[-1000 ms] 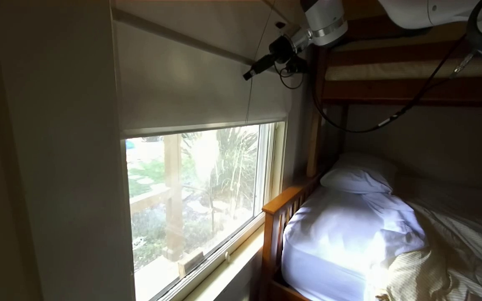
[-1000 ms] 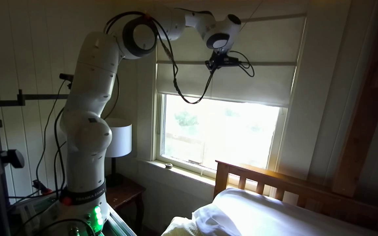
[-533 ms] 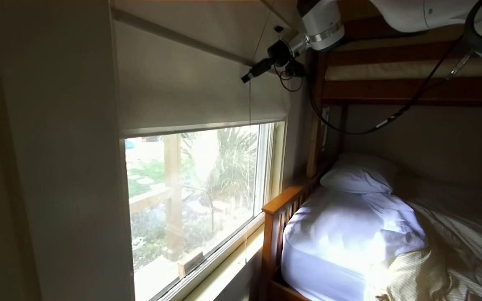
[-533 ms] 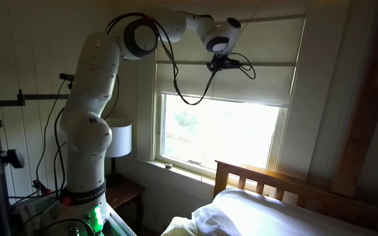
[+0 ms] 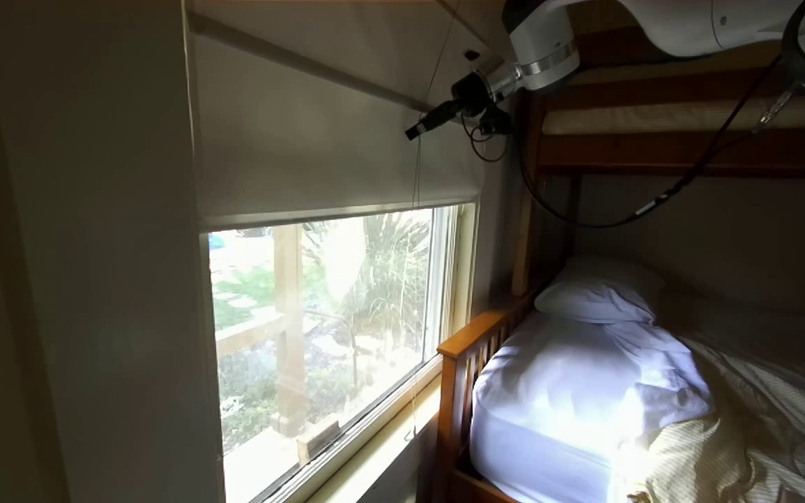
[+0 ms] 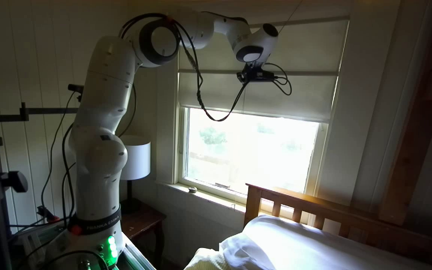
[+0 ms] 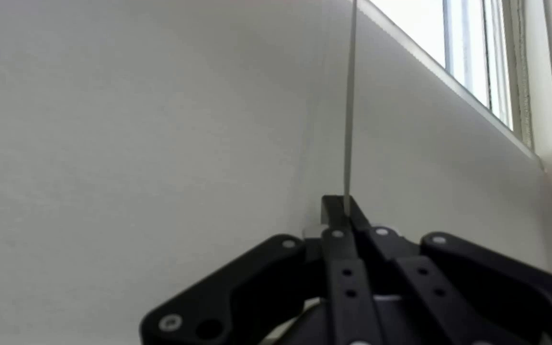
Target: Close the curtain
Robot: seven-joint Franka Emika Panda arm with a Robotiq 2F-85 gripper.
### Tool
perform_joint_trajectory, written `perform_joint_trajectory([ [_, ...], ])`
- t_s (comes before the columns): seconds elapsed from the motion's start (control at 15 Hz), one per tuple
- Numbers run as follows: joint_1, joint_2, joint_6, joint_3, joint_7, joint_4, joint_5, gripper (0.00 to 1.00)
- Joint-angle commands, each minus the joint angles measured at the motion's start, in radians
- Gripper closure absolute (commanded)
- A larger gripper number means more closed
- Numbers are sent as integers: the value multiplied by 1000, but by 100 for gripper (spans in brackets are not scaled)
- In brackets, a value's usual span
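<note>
We have our jaws clenched on a thin cord (image 7: 351, 96); in the wrist view it runs straight out from btwn their ends. The curtain (image 5: 332, 140) is right behind our jaws, spreading above, below & to both sides; we can't tell if we touch it. It's part-way down: its btm edge is under our jaws, & below that the window (image 6: 251, 153) is bright in both exterior views. In an exterior view we see the cord slanting up from our jaws, plus thin strands hanging under them to nr the sill (image 5: 381, 447). Our arm (image 6: 103, 93) is above & beside the jaws; its blk cable (image 6: 218, 120) loops lower than them. The bed (image 5: 479, 334), w/ a white pillow (image 5: 594, 297), is well below our jaws. The lamp (image 6: 137, 160), on a dk wood surface (image 6: 146, 217), is below & well apart from our jaws, nr the arm's base. A sm. dark item (image 6: 192, 189) on the sill, well under our jaws, is too tiny to ID.
</note>
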Motion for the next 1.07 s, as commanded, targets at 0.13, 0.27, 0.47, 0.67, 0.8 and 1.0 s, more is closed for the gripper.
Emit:
perform_joint_trajectory([
  [0.13,8,-41,6,-6,-1,-43,-31,100],
  [0.27,10,-110,18,-13,-10,-123,-68,100],
  [0.47,7,-196,17,-23,6,-223,-125,100],
  [0.67,19,-278,244,-15,-18,-336,-113,100],
  [0.8,22,-304,394,6,-45,-368,-99,100],
  [1.0,53,-337,638,33,-61,-412,-100,100],
])
